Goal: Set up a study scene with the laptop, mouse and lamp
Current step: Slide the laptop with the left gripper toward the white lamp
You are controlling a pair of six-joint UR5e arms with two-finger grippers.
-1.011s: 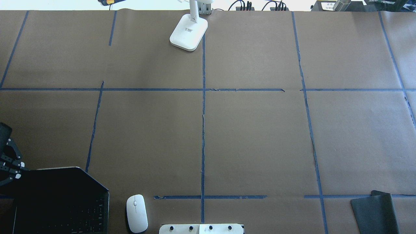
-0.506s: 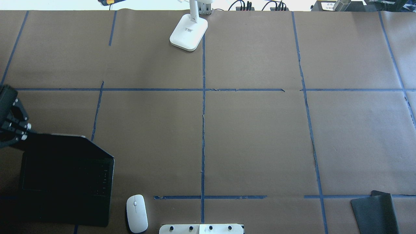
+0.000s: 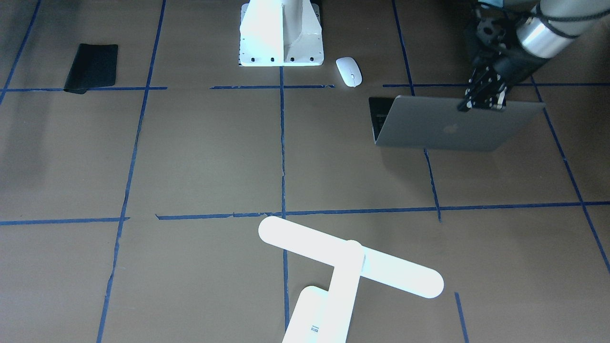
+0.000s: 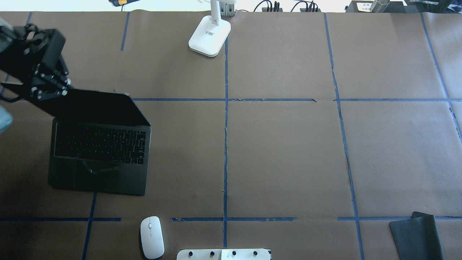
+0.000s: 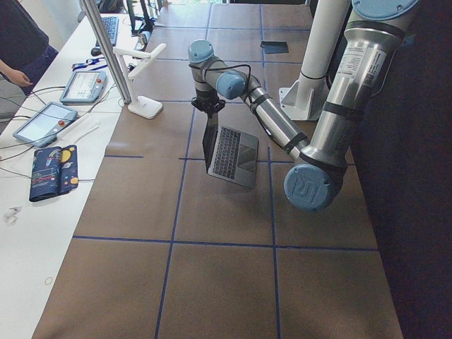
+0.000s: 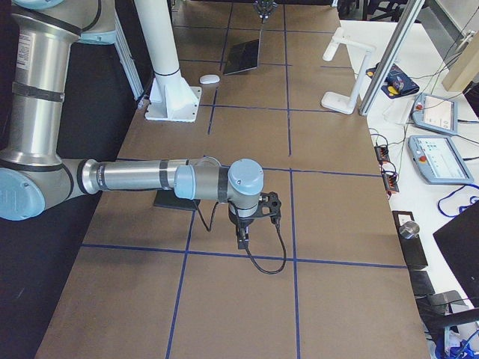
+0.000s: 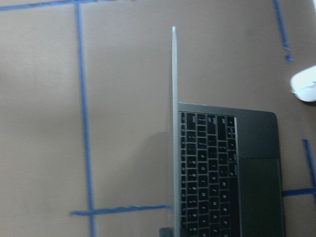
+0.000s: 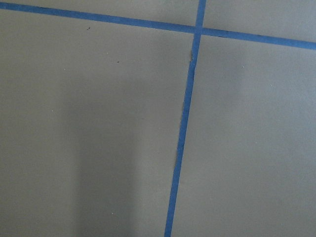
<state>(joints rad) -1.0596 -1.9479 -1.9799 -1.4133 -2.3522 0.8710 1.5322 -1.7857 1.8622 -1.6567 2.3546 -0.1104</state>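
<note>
Left gripper (image 3: 482,105) clamps laptop (image 3: 448,126) lid; right gripper (image 6: 243,239) open and empty; brown-paper table (image 4: 288,151), blue tape grid (image 4: 226,144).

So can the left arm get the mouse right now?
Probably not yet: its hand is shut on the laptop lid. The mouse itself lies open beside the pedestal, nothing over it, so likely once it lets go.
</note>
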